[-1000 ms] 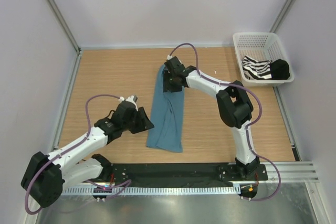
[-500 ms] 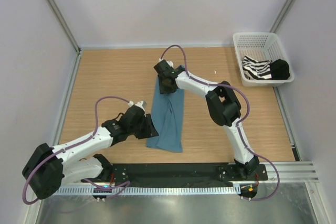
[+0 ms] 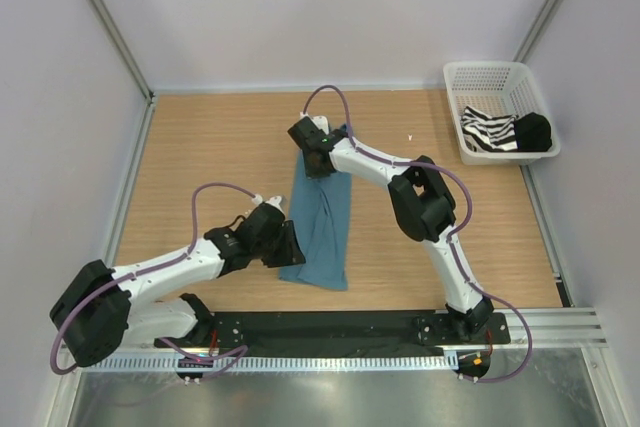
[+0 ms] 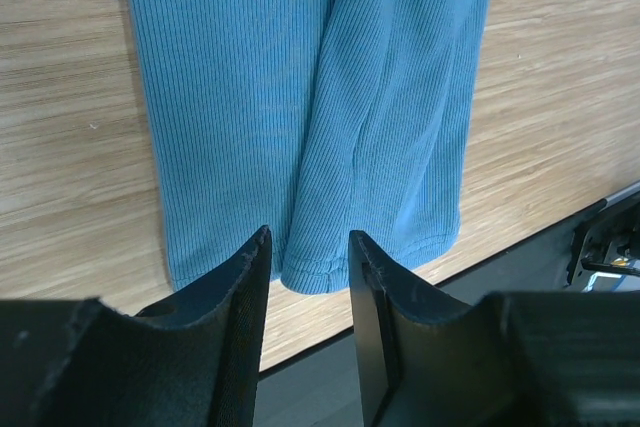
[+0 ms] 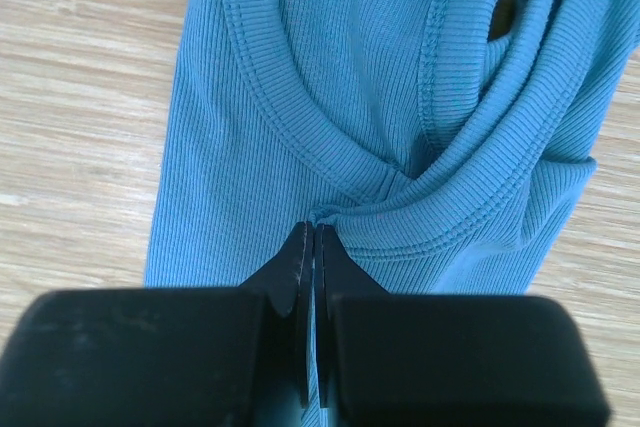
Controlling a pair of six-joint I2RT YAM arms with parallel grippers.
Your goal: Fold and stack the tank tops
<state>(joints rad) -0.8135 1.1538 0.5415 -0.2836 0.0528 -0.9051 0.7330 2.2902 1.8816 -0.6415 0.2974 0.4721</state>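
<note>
Blue cloth lies in a long thin strip in the middle of the table. This is the blue top, already folded in along its length. Its straps point to the far side and its hem is at the near side. We think it needs a fold or two from end to end before it is a small neat pack. The striped top lies bunched up in the basket at the far right, next to a black thing. It is not folded, and nothing is stacked. We think the job is at an early stage.

The right gripper is at the far end of the blue top. Its jaws are pressed together and pinch a bit of cloth where the ribbed edges of neck and strap meet. The cloth puckers at the tips. The left gripper is at the near end, low by the hem. Its jaws are spread a little, with the hem in line with the gap. We cannot tell if they touch the cloth.
</note>
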